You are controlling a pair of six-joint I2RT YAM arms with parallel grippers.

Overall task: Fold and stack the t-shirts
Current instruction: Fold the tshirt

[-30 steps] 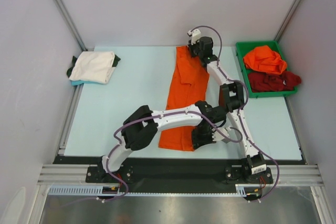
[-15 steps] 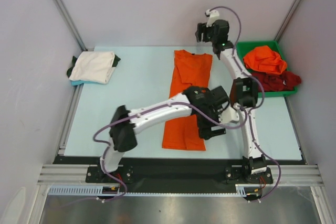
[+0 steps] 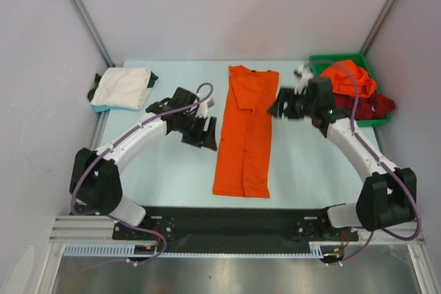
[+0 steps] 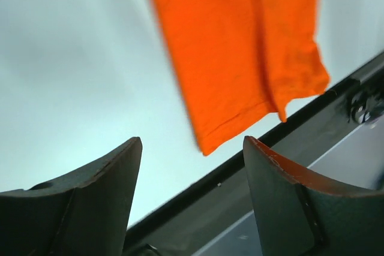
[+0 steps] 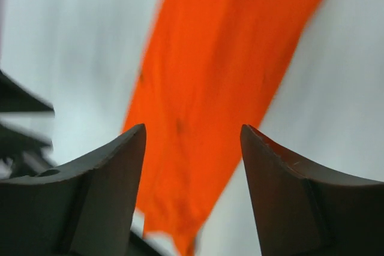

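While nothing is gripped by either arm, the job reads as roughly a third done, judging from how the cloth lies. At the far left of the pale blue table (image 3: 165, 170) a folded white cloth t-shirt (image 3: 122, 87) sits as a neat packet on darker and teal cloth edges that peek out beneath it, too little showing to say what they are; that looks like the start of the stack. Next comes the left gripper (image 3: 208, 133), hanging just beside the left edge of the middle cloth, its two dark fingers (image 4: 90, 196) spread wide with only bare table and a hem showing between them. Mid-table lies the bright orange cloth t-shirt (image 3: 244, 132), flat and drawn into a long narrow strip, collar at the far end, sleeves apparently turned in. To its right the right gripper (image 3: 279, 107) hovers near the strip's far half, likewise parted wide and empty. Farthest right, a green plastic bin (image 3: 324, 58) holds a crumpled orange t-shirt (image 3: 348, 77) and a crumpled dark red t-shirt (image 3: 365, 108), neither folded. So the lengthwise fold seems done; the cross folds, the move onto the stack and both bin shirts are left
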